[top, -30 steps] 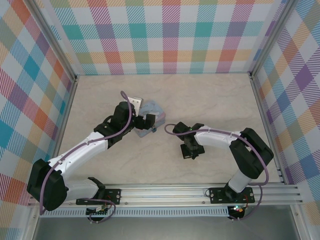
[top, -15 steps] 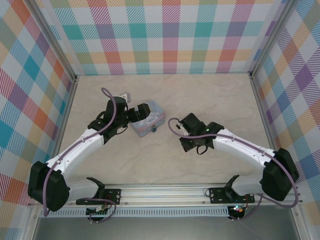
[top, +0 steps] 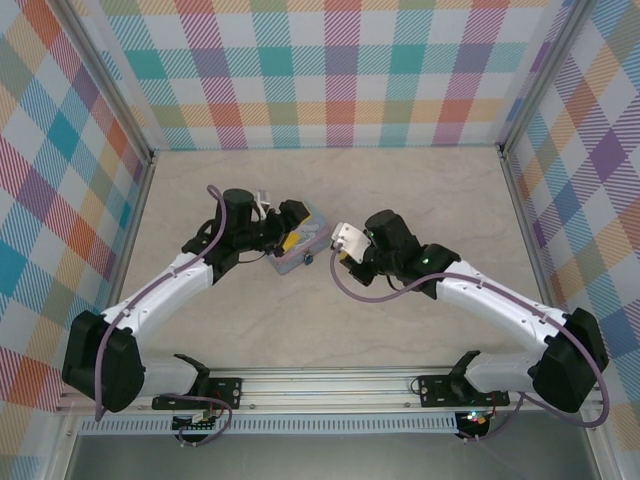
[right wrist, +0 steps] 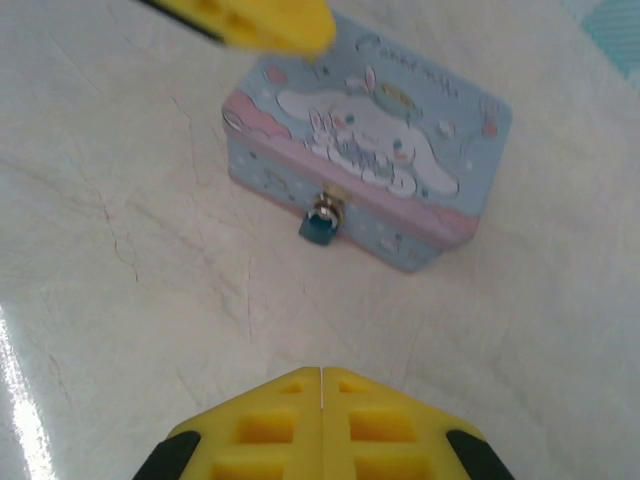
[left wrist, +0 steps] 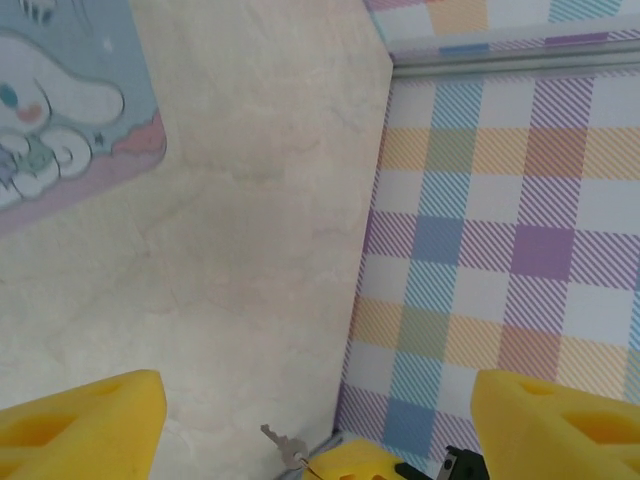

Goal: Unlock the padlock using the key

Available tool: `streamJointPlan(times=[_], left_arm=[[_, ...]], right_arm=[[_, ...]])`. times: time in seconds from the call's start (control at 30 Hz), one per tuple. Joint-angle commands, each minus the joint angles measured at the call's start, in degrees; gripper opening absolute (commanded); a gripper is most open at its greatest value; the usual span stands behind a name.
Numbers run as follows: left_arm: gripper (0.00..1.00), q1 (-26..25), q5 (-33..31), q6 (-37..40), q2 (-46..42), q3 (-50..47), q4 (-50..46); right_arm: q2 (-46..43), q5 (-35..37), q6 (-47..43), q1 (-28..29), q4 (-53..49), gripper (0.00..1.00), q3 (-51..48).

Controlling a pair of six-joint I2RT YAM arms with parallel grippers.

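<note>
Padlock (right wrist: pixel 321 224): hung at front clasp of tin (right wrist: pixel 400 150) | key (left wrist: pixel 283 447): apparently pinched in right gripper (right wrist: pixel 321 400), jaws pressed together, short of padlock | left gripper (top: pixel 294 230): jaws spread near tin, gripping nothing | risk: tin was unbraced, so a key thrust could shove it and miss the keyhole.

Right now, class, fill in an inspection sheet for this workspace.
Surface: beige marbled table.
Job's things: padlock hangs on the front latch of the cartoon tin; key seems to be at the tip of the right tool.
Clutter: nothing seen.
Tools: left tool open, by the tin; right tool shut, facing the padlock.
Cables: purple cables run along both arms.
Surroundings: plaid walls; metal rail at the near edge.
</note>
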Motion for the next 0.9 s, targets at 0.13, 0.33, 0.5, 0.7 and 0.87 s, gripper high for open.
streamJointPlan(times=[0.13,0.33,0.5,0.7,0.87], left_arm=[[0.7,-2.5,8.3,-9.3,1.1,1.0,2.2],[0.63,-4.8,10.6,-12.1,2.7,0.8,2.8],[0.6,-5.6,11.4,-12.5,3.3,0.9,1.6],[0.57,-6.3,11.4,-13.1,3.9,0.4,2.2],[0.56,-6.7,11.9,-14.4,4.8,-0.2,4.4]], right_arm=[[1.4,-10.1,-16.5,0.1,8.3,0.0,3.5],[4.1,-10.9,-18.4,0.0,8.5,0.0,5.4],[4.9,-11.0,-19.0,-0.1,9.2,0.0,5.6],[5.1,-11.7,-18.9,-0.2,9.8,0.0,5.6],[5.4,-13.2,-18.2,-0.2,10.0,0.0,5.7]])
